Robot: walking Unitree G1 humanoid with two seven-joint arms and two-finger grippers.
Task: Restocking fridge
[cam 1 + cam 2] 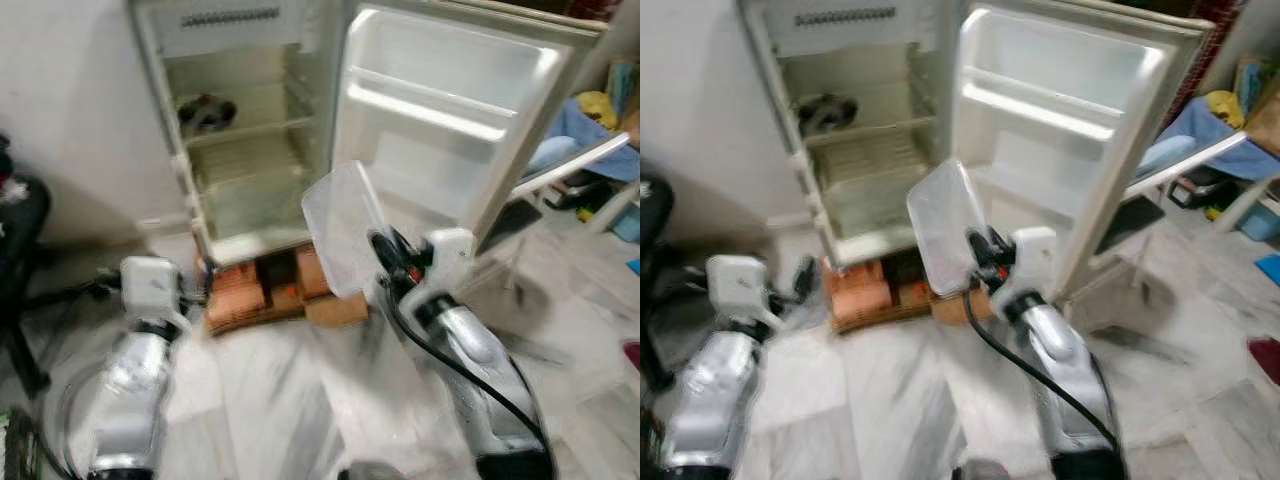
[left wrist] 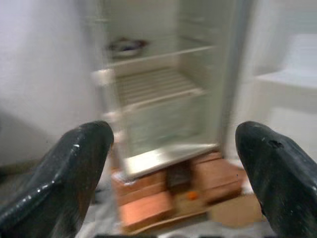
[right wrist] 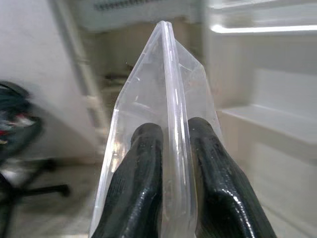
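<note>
Between right gripper (image 3: 171,144) fingers: clear plastic container (image 3: 168,89) pinched edge-on, facing open fridge (image 1: 250,130); left gripper (image 2: 173,148) spread.

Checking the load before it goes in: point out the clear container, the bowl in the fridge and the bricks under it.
clear container (image 1: 345,228), left eye view, its flat side
bowl (image 1: 205,113), left eye view, its body
bricks (image 2: 148,208), left wrist view, front face

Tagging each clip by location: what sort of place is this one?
Probably a room in a lived-in home: a small fridge stands open on bricks on a marble floor, with an office chair nearby. The right gripper holds a clear container.
</note>
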